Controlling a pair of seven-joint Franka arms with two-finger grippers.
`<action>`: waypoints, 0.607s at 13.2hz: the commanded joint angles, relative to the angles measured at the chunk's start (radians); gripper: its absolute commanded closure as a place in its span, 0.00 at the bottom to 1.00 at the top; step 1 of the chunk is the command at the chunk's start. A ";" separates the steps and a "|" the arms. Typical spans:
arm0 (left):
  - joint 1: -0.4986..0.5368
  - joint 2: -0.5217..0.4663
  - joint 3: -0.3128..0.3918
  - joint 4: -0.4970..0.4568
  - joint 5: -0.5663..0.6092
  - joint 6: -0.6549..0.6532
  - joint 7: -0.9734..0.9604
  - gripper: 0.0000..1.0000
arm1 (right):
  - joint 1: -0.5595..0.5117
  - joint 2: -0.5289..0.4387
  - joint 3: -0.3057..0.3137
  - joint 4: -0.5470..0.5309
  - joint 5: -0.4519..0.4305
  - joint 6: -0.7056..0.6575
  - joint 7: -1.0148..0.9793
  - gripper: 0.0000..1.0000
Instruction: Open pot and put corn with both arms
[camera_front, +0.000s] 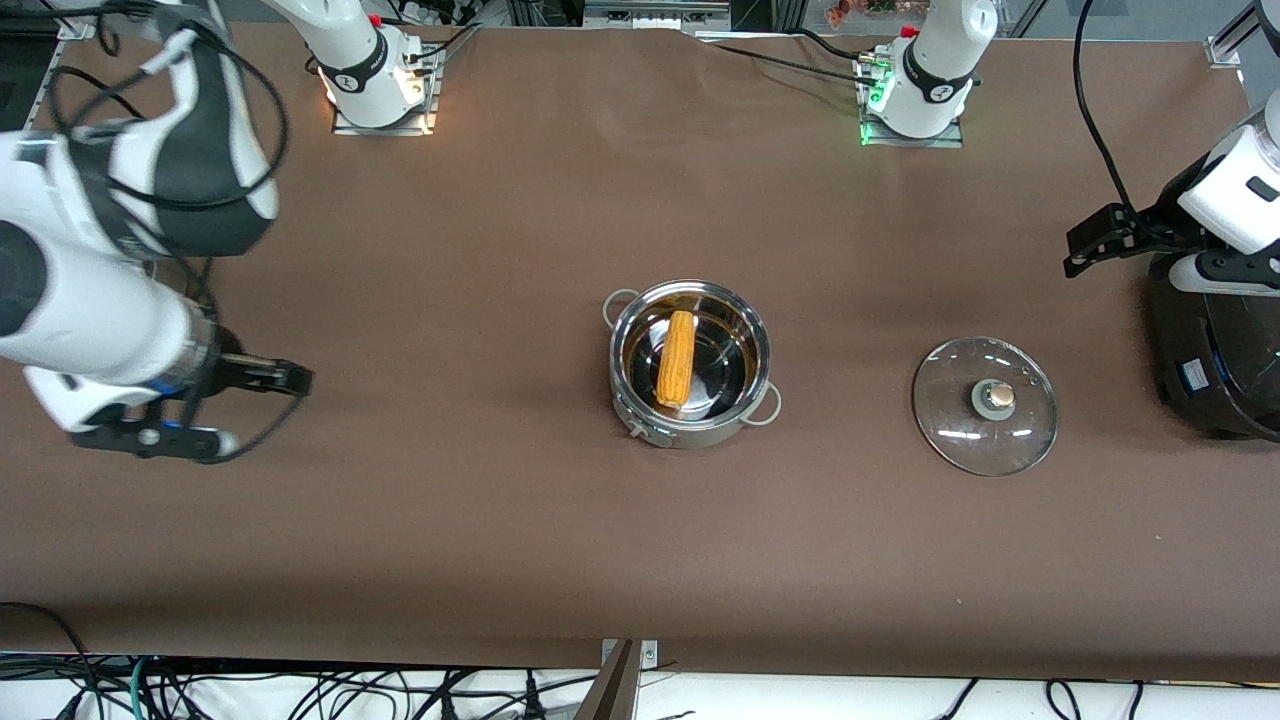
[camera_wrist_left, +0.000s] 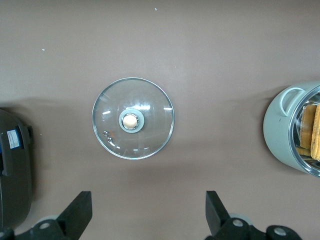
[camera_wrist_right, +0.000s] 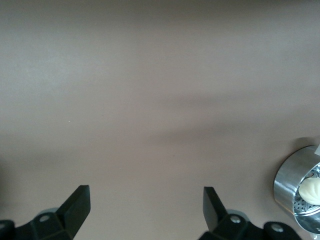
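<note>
The shiny steel pot stands uncovered in the middle of the table, and the yellow-orange corn lies inside it. Its glass lid with a tan knob lies flat on the table toward the left arm's end. In the left wrist view the lid is well apart from the pot, with the corn showing inside. My left gripper hangs open and empty over the table by the lid. Over bare table at the right arm's end, my right gripper is open and empty.
A big black cooker stands at the left arm's end of the table, also in the left wrist view. A perforated steel steamer pot holding a white bun stands near my right gripper.
</note>
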 joint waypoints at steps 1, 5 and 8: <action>-0.011 0.023 0.004 0.042 0.040 -0.027 -0.008 0.00 | -0.072 -0.151 0.009 -0.176 0.061 0.050 -0.097 0.00; -0.010 0.023 0.002 0.038 0.030 -0.030 -0.005 0.00 | -0.124 -0.286 0.009 -0.348 0.040 0.124 -0.158 0.00; -0.013 0.025 0.002 0.041 0.030 -0.032 -0.008 0.00 | -0.173 -0.329 0.008 -0.384 0.040 0.125 -0.151 0.00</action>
